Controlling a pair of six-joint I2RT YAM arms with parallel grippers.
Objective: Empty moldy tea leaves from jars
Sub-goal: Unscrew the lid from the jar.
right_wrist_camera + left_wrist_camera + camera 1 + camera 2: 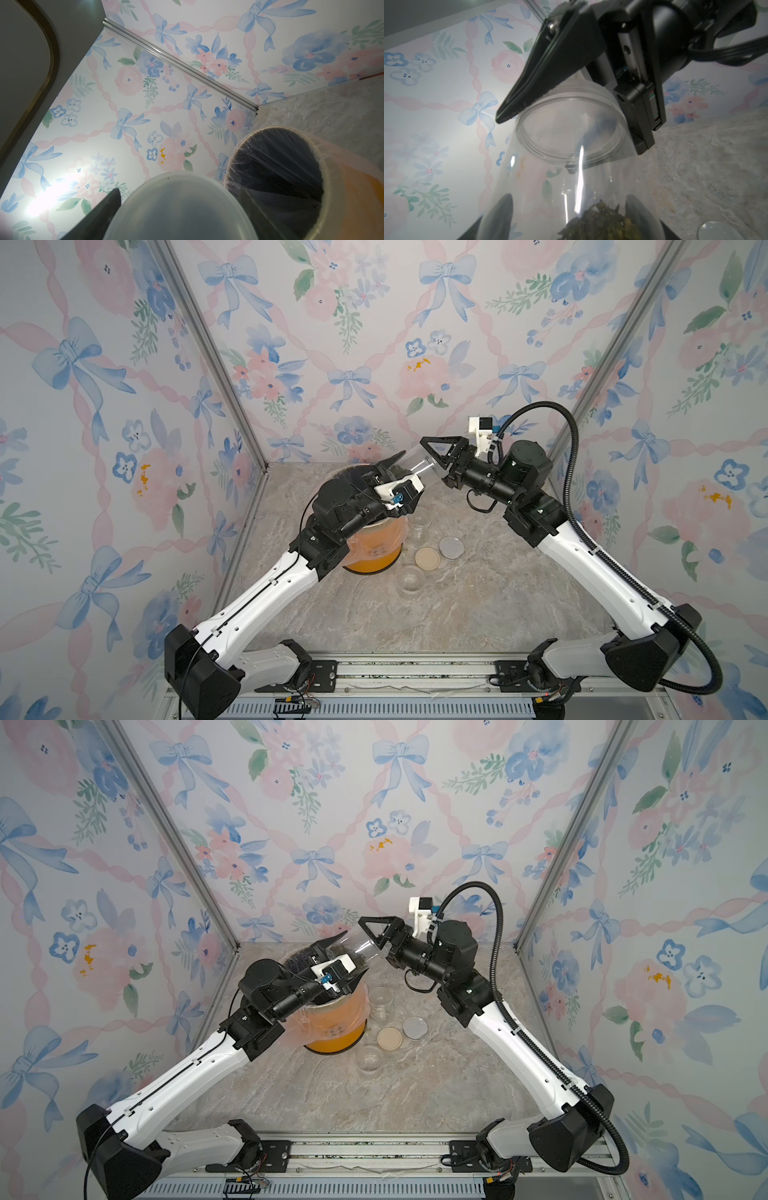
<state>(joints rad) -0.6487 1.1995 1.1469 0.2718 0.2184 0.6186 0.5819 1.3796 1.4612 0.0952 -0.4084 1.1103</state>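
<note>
In both top views the left gripper (pixel 400 480) is clamped round a small clear cylindrical jar (pixel 415 469). It holds the jar tilted over the rim of the orange plastic-lined bin (pixel 374 558), presumably so spills fall inside. The right gripper (pixel 434 462) is closed on its translucent grey round lid (pixel 430 467), likely to unscrew it. Two empty clear jars (pixel 411 580) stand beside the bin; open marble tabletop (pixel 478 605) lies toward the right arm.

In the left wrist view, dark olive-brown tea leaves (pixel 602 224) sit at the jar's gripped end, away from the lid.

In the right wrist view, the bin's rim is just beside the lid.
</note>
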